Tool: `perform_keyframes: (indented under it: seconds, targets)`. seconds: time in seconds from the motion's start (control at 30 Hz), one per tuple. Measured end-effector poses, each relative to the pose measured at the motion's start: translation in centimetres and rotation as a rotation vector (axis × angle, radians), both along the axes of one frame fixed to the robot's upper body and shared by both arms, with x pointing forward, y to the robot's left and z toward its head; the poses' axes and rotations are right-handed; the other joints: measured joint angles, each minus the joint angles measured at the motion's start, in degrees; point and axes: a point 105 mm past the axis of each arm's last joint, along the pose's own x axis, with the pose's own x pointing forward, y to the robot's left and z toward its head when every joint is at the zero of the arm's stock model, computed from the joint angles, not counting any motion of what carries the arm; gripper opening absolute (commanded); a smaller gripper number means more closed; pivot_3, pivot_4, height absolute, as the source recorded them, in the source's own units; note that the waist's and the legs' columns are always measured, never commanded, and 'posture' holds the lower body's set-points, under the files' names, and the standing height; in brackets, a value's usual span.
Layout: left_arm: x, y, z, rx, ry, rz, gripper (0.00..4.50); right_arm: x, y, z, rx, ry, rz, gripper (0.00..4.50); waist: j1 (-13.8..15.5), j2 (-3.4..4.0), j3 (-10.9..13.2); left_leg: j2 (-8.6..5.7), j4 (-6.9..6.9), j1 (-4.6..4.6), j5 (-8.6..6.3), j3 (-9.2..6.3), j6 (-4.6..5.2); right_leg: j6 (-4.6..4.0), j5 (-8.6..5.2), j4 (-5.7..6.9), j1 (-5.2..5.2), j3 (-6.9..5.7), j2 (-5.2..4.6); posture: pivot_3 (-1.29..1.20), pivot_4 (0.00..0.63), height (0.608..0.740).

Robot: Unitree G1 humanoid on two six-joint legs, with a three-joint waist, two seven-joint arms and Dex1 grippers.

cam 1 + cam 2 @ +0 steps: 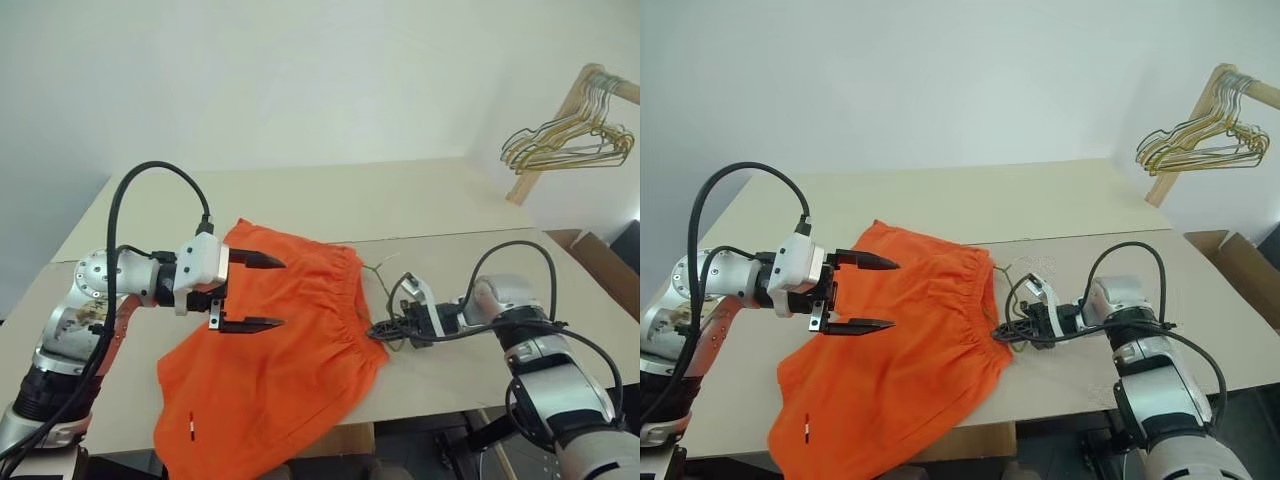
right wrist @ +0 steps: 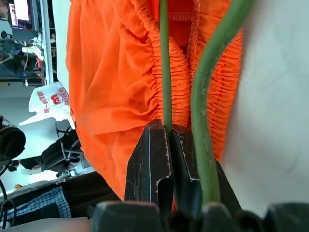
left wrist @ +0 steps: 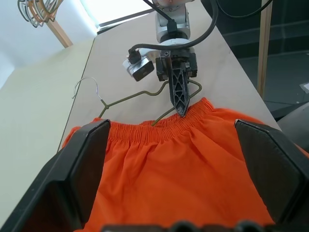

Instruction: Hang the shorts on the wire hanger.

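The bright orange shorts (image 1: 290,360) lie flat on the table, with the gathered waistband toward the right and one leg hanging over the front edge. My left gripper (image 1: 282,293) hovers open above the shorts' middle, its jaws wide and empty. At the waistband, my right gripper (image 3: 180,108) is shut on the thin olive wire hanger (image 3: 137,95). The hanger's hook (image 3: 86,83) lies on the table beyond the waistband. In the right wrist view the wire (image 2: 165,63) runs from the shut fingers in under the waistband's edge.
A bunch of pale gold wire hangers (image 1: 565,140) hangs on a wooden rack at the far right. A cardboard box (image 1: 603,268) stands past the right edge of the table (image 1: 400,200). Black cables loop around both wrists.
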Motion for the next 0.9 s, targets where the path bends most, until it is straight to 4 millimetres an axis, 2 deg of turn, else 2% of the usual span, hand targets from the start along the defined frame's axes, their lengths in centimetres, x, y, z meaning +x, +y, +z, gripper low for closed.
perform_keyframes:
  seconds: [0.2, 0.33, 0.53, 0.73, 0.8, 0.9]
  targets:
    - [0.4, 0.0, 0.4, -0.005, -0.011, 0.004, 4.47, -0.7, -1.0, 0.0, -0.124, -0.157, 0.05, 0.0, 0.5, 0.01, 0.01, 0.01, 0.0, -0.06, -0.07, -0.01, 0.12, 0.0, 0.0, -0.02, -0.04, -0.02, 0.01, 0.1, 0.0, 0.74]
    - [1.1, -0.1, 1.1, -0.019, -0.041, -0.007, 4.47, -1.3, -1.4, 1.3, -0.119, -0.188, 0.017, 0.0, 0.64, 0.01, 0.0, 0.03, 0.0, -0.05, -0.07, -0.01, 0.13, 0.0, 0.0, -0.04, 0.01, -0.04, 0.03, 0.06, 0.0, 0.74]
    - [2.2, -1.0, 1.3, -0.025, -0.056, -0.056, 4.47, -1.0, -1.0, 4.0, -0.086, -0.257, -0.019, 0.0, -0.13, 0.01, 0.0, 0.04, 0.0, -0.06, -0.07, 0.03, 0.14, 0.0, 0.0, -0.06, 0.03, -0.04, 0.04, -0.02, 0.0, 0.74]
    - [3.0, -1.6, 1.1, -0.024, -0.059, -0.088, 4.47, -0.5, -0.7, 4.6, -0.086, -0.265, -0.053, 0.0, -1.78, 0.01, 0.0, 0.06, 0.01, -0.08, -0.08, 0.03, 0.15, 0.0, 0.0, -0.07, 0.01, -0.03, 0.03, -0.04, 0.0, 0.74]
    - [3.4, -1.7, 1.2, -0.022, -0.062, -0.096, 4.47, -0.4, -0.8, 4.8, -0.143, -0.313, -0.053, 0.0, -2.39, 0.01, 0.0, 0.06, 0.03, -0.12, -0.08, 0.02, 0.14, 0.0, 0.0, -0.05, -0.03, -0.03, 0.02, -0.05, 0.0, 0.74]
    - [4.3, -1.9, 2.2, -0.022, -0.108, -0.103, 4.47, 0.4, -0.9, 5.8, -0.304, -0.499, -0.035, 0.0, -2.87, 0.01, 0.0, 0.06, 0.05, -0.12, -0.07, 0.03, 0.14, 0.0, 0.0, -0.02, -0.05, -0.03, 0.02, -0.07, 0.0, 0.74]
